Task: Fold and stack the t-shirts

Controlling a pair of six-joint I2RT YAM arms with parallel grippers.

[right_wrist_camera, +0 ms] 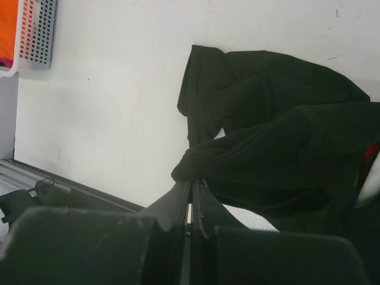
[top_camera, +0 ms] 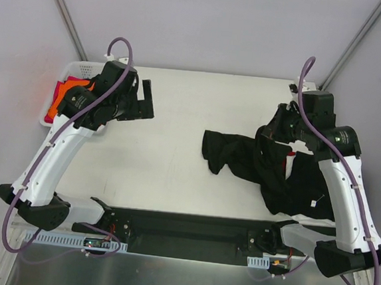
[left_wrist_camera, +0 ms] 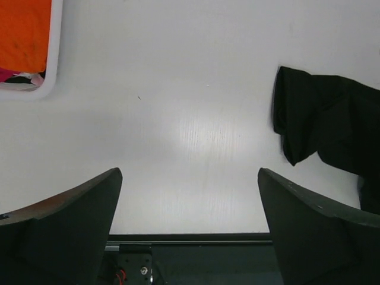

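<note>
**A:** Start with the top view. Where is the shirt?

**B:** The black t-shirt lies crumpled at the right of the table, with one lobe reaching towards the centre. The right hand is raised at its upper edge. From this view I cannot tell how its jaws stand.

**A:** And the other arm?

**B:** The left hand hangs in the upper left, well apart from the black t-shirt. Behind it, at the table's left edge, a white basket holds orange cloth.

**A:** Now the left wrist view.

**B:** The left hand stands wide apart. Its two dark fingers sit in the lower corners, with only bare table between them. The black t-shirt is at the right edge of the frame and touches neither finger. The orange cloth and the basket rim fill the upper left corner.

**A:** And the right wrist view?

**B:** The right hand is pressed together at the bottom centre, clamped on a fold of the black t-shirt. The cloth bunches up from the pinch and spreads across the right half of the frame. A small red patch shows at the far right edge, but I cannot tell what it is. The basket and its lattice wall are in the upper left corner, with the orange cloth inside. White table lies between it and the shirt.
</note>
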